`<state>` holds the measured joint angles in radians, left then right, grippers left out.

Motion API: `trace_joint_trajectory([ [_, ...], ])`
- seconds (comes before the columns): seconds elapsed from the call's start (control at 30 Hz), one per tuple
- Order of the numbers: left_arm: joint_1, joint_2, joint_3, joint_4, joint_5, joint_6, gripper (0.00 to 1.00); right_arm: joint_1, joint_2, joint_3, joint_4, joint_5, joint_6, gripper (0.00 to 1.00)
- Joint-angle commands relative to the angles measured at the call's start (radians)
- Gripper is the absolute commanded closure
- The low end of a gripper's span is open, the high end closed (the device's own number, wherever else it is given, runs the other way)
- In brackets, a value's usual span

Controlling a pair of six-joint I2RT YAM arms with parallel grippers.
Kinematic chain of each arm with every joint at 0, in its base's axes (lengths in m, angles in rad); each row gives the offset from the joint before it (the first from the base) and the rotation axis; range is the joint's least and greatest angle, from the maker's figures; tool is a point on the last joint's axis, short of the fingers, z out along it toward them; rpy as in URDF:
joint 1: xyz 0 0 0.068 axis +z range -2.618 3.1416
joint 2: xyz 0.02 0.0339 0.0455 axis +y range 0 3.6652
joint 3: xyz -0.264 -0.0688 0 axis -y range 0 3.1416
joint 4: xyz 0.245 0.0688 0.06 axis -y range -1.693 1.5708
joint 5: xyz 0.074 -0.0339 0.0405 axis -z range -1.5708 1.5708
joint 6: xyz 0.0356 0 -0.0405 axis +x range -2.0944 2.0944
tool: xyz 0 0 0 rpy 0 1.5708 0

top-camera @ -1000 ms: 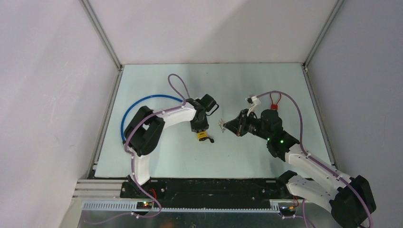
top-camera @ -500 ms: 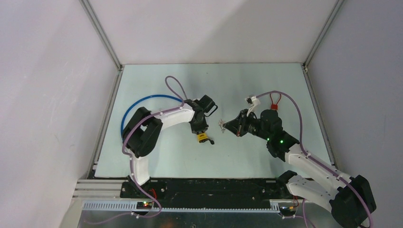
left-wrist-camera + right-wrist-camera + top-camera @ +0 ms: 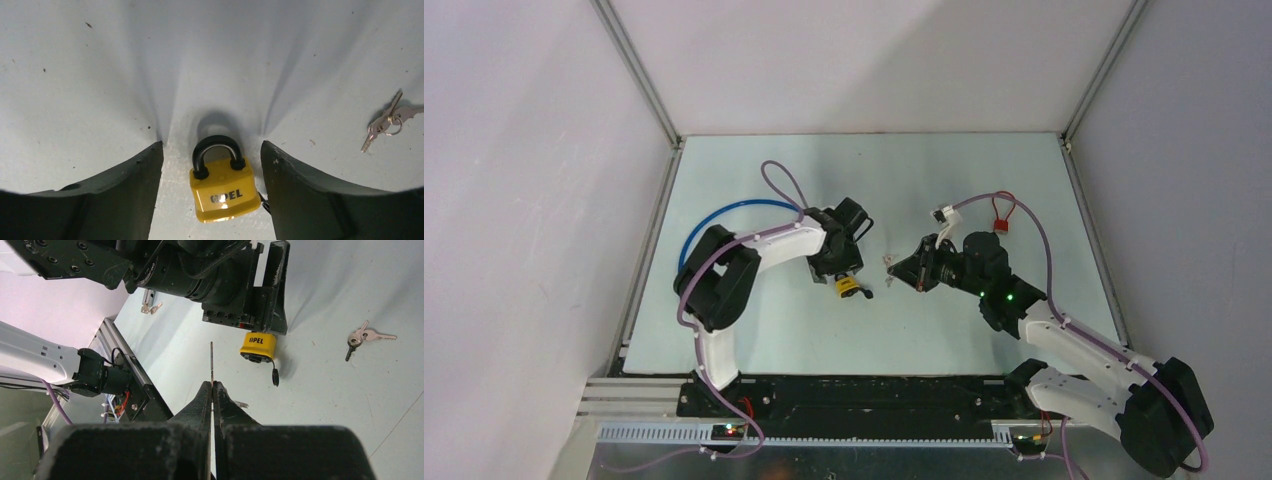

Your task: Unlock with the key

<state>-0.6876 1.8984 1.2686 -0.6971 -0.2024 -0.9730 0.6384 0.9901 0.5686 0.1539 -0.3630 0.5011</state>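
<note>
The padlock [image 3: 224, 187] is yellow with a black shackle, and it sits on the pale table [image 3: 754, 330] a little left of the middle. The printed face shows to the left wrist camera. Both legs of the shackle are seated in the body, so it looks locked. The left gripper [image 3: 212, 145] stands over it with its jaws spread wide, one finger on each side of the lock. There is a clear gap on the left. On the right the lock's lower corner comes very near the finger, and I cannot tell whether they touch.

From the right wrist you see the keyhole end of the lock turned toward the right gripper [image 3: 212, 385]. A small black cap [image 3: 275, 377] hangs on a short tether just beside the keyhole. The right gripper is pinched tight on the key [image 3: 211, 365], which is seen edge-on as a thin blade sticking straight out from between the fingertips. The blade points roughly toward the lock but is offset to one side of the keyhole. It is held above the table, apart from the lock.

Spare keys [image 3: 385, 122] on a ring lie flat on the table, off to one side of the lock and clear of both grippers.
</note>
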Motion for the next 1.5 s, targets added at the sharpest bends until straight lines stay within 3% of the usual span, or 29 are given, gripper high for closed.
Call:
trace_joint_trajectory([
  [0.0, -0.006, -0.048, -0.037, -0.008, 0.025, -0.042, 0.24, 0.004, 0.003, -0.001, 0.036, 0.012, -0.010, 1.00],
  [0.2, -0.020, -0.044, -0.046, -0.008, 0.058, -0.068, 0.23, 0.004, 0.003, -0.001, 0.031, 0.012, -0.013, 1.00],
  [0.43, -0.028, -0.014, -0.028, -0.007, 0.069, -0.074, 0.30, 0.004, 0.000, -0.004, 0.035, 0.011, -0.013, 1.00],
  [0.5, -0.030, -0.007, -0.023, -0.007, 0.073, -0.078, 0.37, 0.003, 0.002, -0.008, 0.043, 0.005, -0.010, 1.00],
  [0.63, -0.030, -0.022, -0.015, -0.008, 0.069, -0.082, 0.61, 0.010, 0.005, -0.009, 0.043, -0.004, -0.014, 1.00],
  [0.7, -0.029, -0.035, -0.011, -0.007, 0.064, -0.085, 0.68, 0.019, 0.004, -0.009, 0.042, 0.002, -0.020, 1.00],
  [0.83, -0.026, -0.112, 0.001, -0.006, 0.066, -0.097, 0.92, 0.050, 0.003, -0.021, 0.062, 0.013, -0.025, 1.00],
  [0.9, -0.026, -0.154, 0.004, -0.006, 0.070, -0.103, 0.99, 0.071, 0.004, -0.031, 0.081, 0.028, -0.019, 1.00],
  [1.47, -0.023, -0.414, 0.014, -0.005, 0.116, -0.152, 1.00, 0.210, 0.171, -0.069, 0.267, 0.154, 0.079, 1.00],
])
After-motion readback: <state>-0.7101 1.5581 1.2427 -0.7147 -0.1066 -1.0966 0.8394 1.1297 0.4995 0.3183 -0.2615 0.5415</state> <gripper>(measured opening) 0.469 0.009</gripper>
